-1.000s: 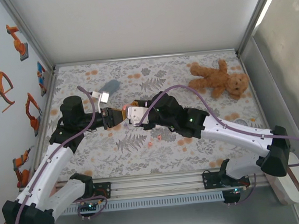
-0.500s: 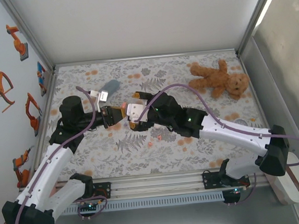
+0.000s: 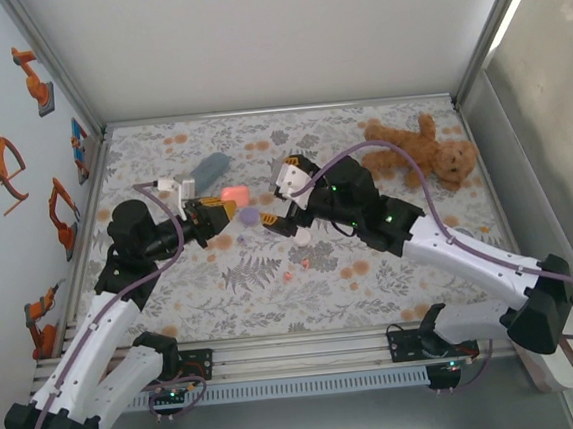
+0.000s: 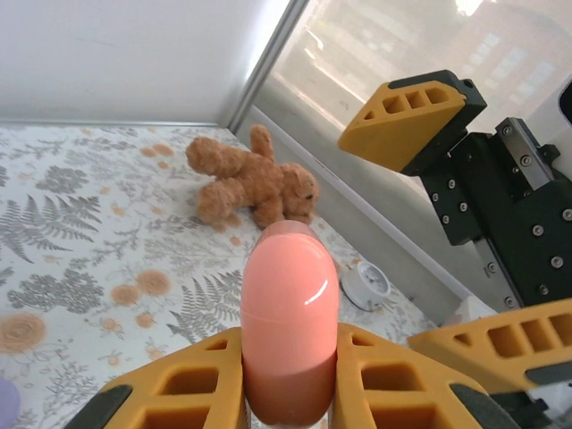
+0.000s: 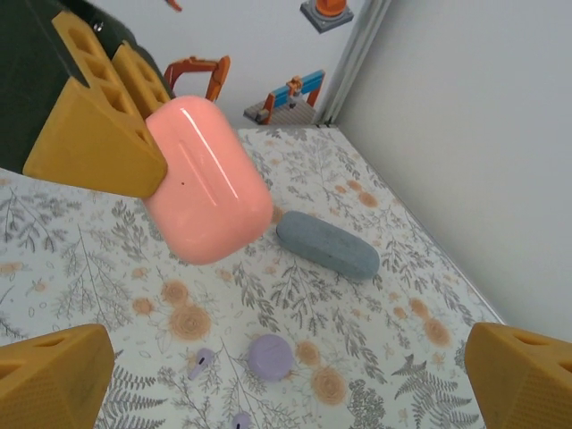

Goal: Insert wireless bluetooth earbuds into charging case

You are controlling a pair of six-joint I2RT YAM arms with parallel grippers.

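- Currently, top view: left gripper (image 3: pixel 223 202) is clamping the glossy salmon-pink pill-shaped plastic charging case (image 3: pixel 233 194) above the floral table mat (image 3: pixel 172 285). Right gripper (image 3: pixel 281 210) is hanging wide open just beside it, carrying nothing.
- Two tiny salmon-pink plastic earbuds (image 3: pixel 292 271) are lying on the mat nearer the bases, well apart from the case.
- Left wrist: case is standing upright between the jaws, gripped below the lid seam. Lid is looking shut; hinge side is hidden.
- Right wrist: small lilac bits (image 5: pixel 201 362) are lying on the mat below, too small for identifying.
- Judgement: left should be holding low on the body, leaving the lid free for right to flip.
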